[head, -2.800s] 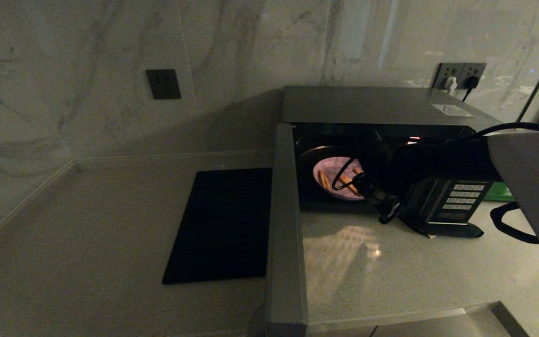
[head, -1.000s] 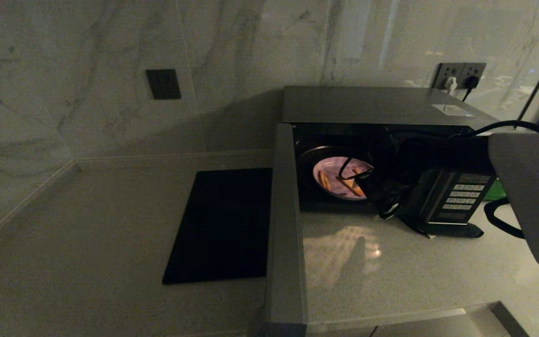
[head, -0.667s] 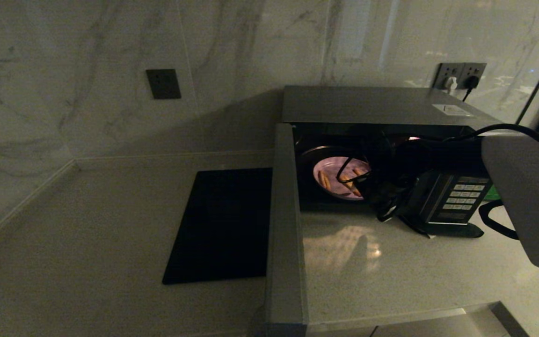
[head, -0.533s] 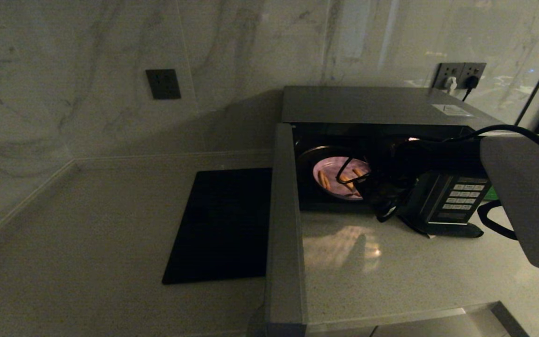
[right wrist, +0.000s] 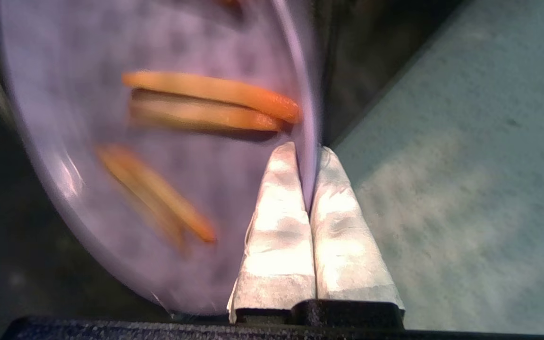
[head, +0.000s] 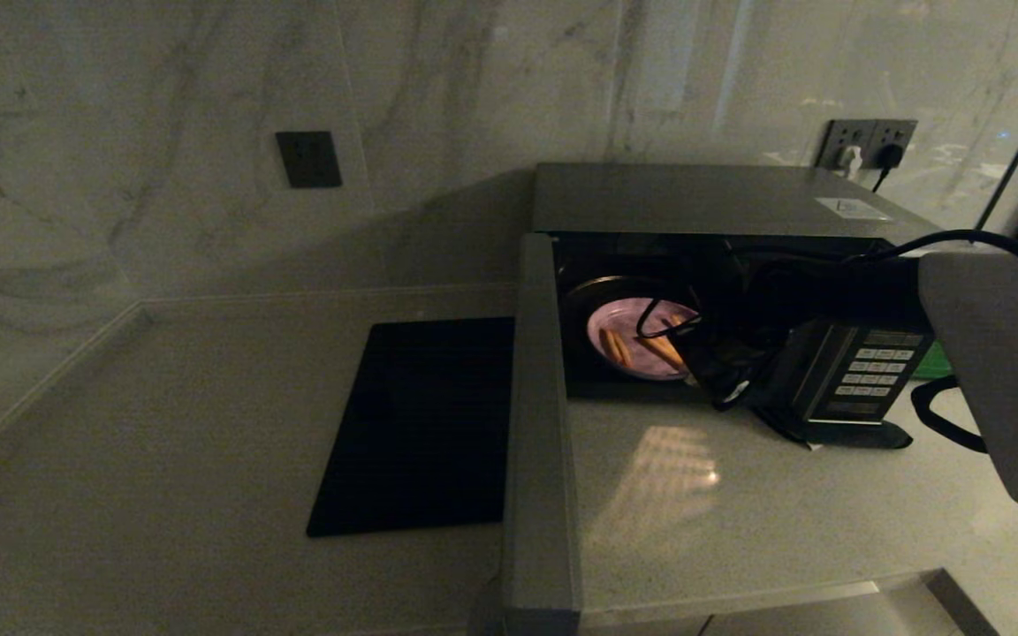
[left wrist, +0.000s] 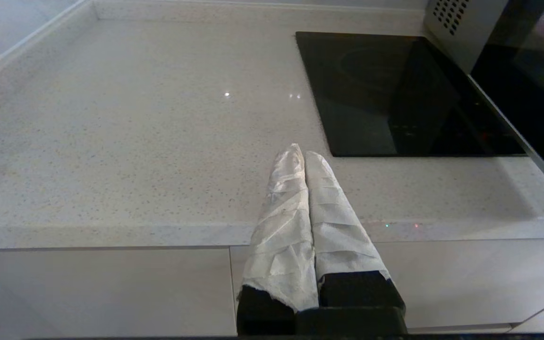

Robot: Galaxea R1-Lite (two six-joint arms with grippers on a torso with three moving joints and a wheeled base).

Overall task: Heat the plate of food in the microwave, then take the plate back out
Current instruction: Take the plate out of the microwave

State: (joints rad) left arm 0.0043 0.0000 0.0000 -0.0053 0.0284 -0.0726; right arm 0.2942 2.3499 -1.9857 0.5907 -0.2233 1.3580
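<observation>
The microwave [head: 703,199] stands at the back right of the counter with its door [head: 540,424] swung open toward me. Inside, on the turntable, lies the plate of food [head: 628,340], light purple with orange-tan sticks [right wrist: 215,89] on it. My right gripper [right wrist: 306,156] reaches into the cavity [head: 690,369] and is shut on the plate's [right wrist: 158,141] near rim, which runs between its white-wrapped fingers [right wrist: 276,208]. My left gripper [left wrist: 300,153] hangs shut and empty over the counter's front edge, well left of the microwave.
A flat black slab [head: 421,424] lies on the counter left of the open door. The keypad panel [head: 871,375] is beside my right arm, with a green board [head: 940,362] behind it. Wall sockets [head: 867,141] and cables sit behind the microwave.
My right gripper has closed on the plate's rim inside the microwave. The arm has shifted only slightly; the left arm has not moved.
</observation>
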